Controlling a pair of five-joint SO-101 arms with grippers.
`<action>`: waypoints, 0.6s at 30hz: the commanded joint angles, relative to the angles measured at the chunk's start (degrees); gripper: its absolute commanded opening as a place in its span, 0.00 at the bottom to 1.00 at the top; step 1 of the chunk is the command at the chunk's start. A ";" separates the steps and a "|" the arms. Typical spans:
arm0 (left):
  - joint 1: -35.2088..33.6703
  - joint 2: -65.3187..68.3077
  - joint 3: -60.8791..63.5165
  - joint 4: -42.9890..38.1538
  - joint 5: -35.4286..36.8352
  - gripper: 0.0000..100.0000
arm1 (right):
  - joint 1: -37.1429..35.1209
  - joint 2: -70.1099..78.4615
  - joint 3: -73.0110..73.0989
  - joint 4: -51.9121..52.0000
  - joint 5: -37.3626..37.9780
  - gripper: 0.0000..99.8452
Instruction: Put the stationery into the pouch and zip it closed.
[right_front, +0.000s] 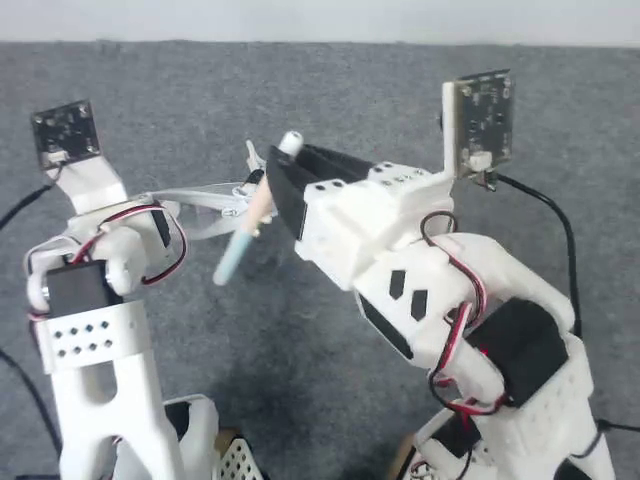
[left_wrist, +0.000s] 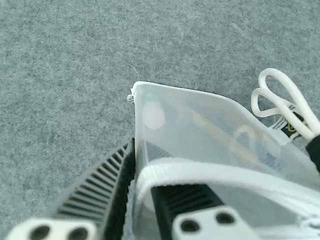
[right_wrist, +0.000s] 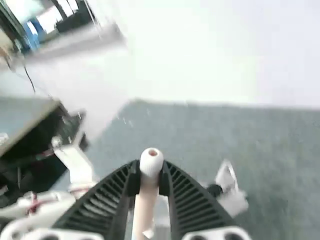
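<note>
A clear pouch (right_front: 200, 208) with a white zip edge hangs above the grey mat, and my left gripper (right_front: 160, 212) is shut on its rim. In the left wrist view the pouch (left_wrist: 200, 130) fills the space past the gripper (left_wrist: 142, 162), with one finger on each side of the wall. Its white pull cord (left_wrist: 280, 100) hangs at the far end. My right gripper (right_front: 276, 172) is shut on a pen (right_front: 250, 218) with a white cap, peach barrel and pale blue tip. The pen (right_wrist: 149, 187) points down, tilted, beside the pouch's mouth; whether its tip is inside I cannot tell.
Grey carpet-like mat (right_front: 330, 100) covers the whole table. The white bodies of both arms (right_front: 450, 300) stand close together near the front edge. A pale wall runs along the back.
</note>
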 joint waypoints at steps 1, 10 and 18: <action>0.09 0.00 -0.31 -1.93 -0.62 0.01 | -0.40 -2.07 5.71 -10.51 0.70 0.01; 0.09 0.00 -0.31 -1.93 -0.62 0.01 | -0.13 -2.07 14.24 -23.25 0.79 0.01; 0.09 0.00 -0.31 -1.93 -0.62 0.01 | 2.59 -1.89 19.52 -31.25 0.88 0.01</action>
